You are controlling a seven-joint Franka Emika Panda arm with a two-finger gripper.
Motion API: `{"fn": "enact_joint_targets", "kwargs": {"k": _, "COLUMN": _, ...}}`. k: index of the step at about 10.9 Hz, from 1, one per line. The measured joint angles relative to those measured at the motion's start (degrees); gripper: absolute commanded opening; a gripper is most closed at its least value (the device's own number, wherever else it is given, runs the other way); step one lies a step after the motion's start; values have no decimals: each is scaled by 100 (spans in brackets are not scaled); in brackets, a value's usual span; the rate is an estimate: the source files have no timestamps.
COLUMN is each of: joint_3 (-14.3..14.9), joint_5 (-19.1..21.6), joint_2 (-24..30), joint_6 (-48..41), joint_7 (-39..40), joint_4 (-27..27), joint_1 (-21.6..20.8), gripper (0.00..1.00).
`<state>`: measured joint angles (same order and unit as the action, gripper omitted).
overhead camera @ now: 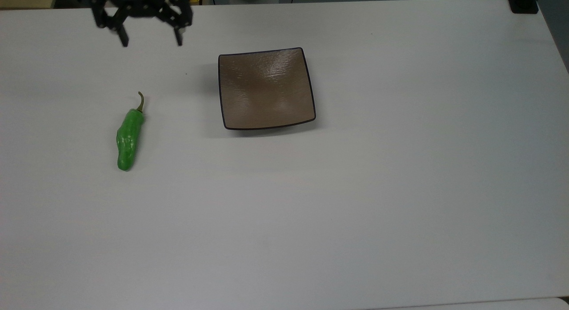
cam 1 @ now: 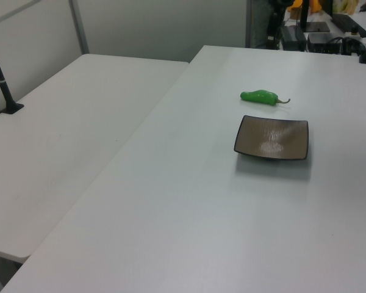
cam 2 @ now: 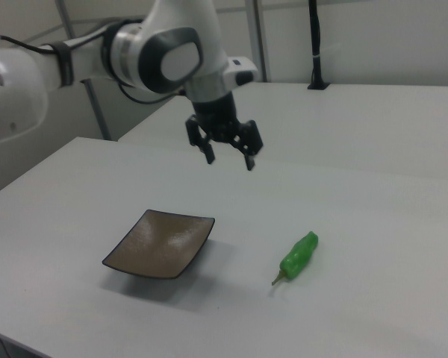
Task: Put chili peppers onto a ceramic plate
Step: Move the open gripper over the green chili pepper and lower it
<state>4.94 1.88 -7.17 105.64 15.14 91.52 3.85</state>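
Green chili pepper (overhead camera: 129, 138) lies on the white desk (overhead camera: 355, 190), apart from the ceramic plate (overhead camera: 266, 90).
The claw (overhead camera: 151, 38) hangs above, fingers spread, empty.

The arm reaches in from the right view's left, its gripper (cam 2: 229, 159) hanging downward with fingers spread apart.
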Motion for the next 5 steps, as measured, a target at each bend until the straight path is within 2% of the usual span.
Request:
{"fn": "enact_joint_targets", "kwargs": {"k": 2, "joint_3": 3, "joint_5": -2, "joint_2": -358, "joint_6": 332, "joint_7": 125, "joint_4": -10, "joint_1": 331, "gripper": 100}}
{"fn": "enact_joint_targets", "kwargs": {"k": 5, "joint_3": 5, "joint_5": -40, "joint_2": -921, "joint_6": 785, "joint_7": 138, "joint_4": -12, "joint_1": 582, "gripper": 100}}
